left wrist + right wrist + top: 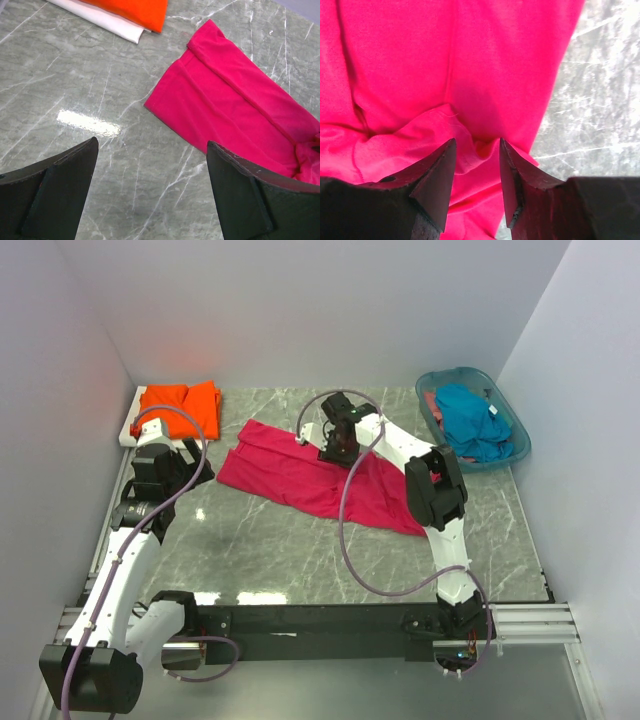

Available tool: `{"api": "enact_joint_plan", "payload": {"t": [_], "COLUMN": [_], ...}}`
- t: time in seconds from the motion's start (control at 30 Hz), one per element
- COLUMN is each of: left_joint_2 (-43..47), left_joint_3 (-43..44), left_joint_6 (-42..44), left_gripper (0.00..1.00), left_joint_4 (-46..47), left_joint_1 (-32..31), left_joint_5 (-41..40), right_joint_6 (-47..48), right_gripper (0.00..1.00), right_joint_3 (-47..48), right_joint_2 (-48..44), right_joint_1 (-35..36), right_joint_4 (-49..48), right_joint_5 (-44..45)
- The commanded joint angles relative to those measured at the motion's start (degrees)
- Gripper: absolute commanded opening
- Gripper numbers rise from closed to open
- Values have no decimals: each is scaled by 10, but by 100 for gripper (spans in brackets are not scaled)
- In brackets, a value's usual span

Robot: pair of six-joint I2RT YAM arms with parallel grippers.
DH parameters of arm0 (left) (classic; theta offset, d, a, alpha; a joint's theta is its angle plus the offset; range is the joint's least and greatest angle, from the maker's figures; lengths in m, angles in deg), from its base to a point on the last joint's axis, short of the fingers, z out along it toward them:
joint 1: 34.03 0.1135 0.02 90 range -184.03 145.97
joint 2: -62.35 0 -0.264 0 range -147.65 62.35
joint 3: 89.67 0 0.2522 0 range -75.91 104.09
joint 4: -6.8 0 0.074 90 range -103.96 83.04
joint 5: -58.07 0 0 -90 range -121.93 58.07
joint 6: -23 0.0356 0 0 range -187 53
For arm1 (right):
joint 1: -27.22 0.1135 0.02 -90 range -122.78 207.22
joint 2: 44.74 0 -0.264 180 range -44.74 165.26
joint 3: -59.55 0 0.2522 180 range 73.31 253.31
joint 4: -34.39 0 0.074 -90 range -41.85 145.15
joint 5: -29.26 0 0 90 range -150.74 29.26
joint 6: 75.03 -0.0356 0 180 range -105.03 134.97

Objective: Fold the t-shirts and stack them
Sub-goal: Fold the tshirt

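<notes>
Grey-veined marble of the table [300,550] is enclosed by plain white walls. At the upper left of the top view the orange t-shirt [182,407] is seen folded and laid on a folded white t-shirt — that one is judged done. Just below it the left gripper [151,150] is held over bare marble, its jaws spread wide with nothing between them.

It is pointed toward the near end of the magenta t-shirt [290,475], which is stretched as a long, half-folded strip across the middle of the frame and rumpled at its right end. Over that rumpled part the right arm is bent forward and down. The right gripper [477,145] is poised close over the cloth, jaws parted, with a raised crease lying between the tips but not pinched.

At the upper right the teal-blue t-shirt [470,425] is bundled unfolded in the basket [520,440]. Two shirts are thus judged finished, one part-way, one untouched — and the stack is begun.
</notes>
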State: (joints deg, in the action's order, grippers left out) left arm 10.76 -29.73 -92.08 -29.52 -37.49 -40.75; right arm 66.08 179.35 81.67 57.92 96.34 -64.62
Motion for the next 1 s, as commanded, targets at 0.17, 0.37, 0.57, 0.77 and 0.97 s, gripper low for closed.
{"api": "enact_joint_plan", "payload": {"t": [0.17,0.37,0.57,0.77,0.97], "left_joint_2": [-2,-2,-1,-1,0], "left_joint_3": [1,0,0,0,0], "left_joint_6": [10,9,9,10,10], "left_gripper": [95,95,95,95,95], "left_joint_4": [15,14,14,15,15], "left_joint_1": [-1,-1,-1,-1,-1], "left_joint_5": [10,9,9,11,10], "right_joint_6": [28,36,36,34,29], "right_gripper": [47,47,37,7,1], "right_joint_3": [48,72,81,69,49], "right_joint_2": [20,44,57,37,2], "right_joint_1": [-8,-8,-9,-9,-9], "right_joint_4": [47,74,76,64,39], "right_joint_5": [-8,-18,-15,-29,-46]}}
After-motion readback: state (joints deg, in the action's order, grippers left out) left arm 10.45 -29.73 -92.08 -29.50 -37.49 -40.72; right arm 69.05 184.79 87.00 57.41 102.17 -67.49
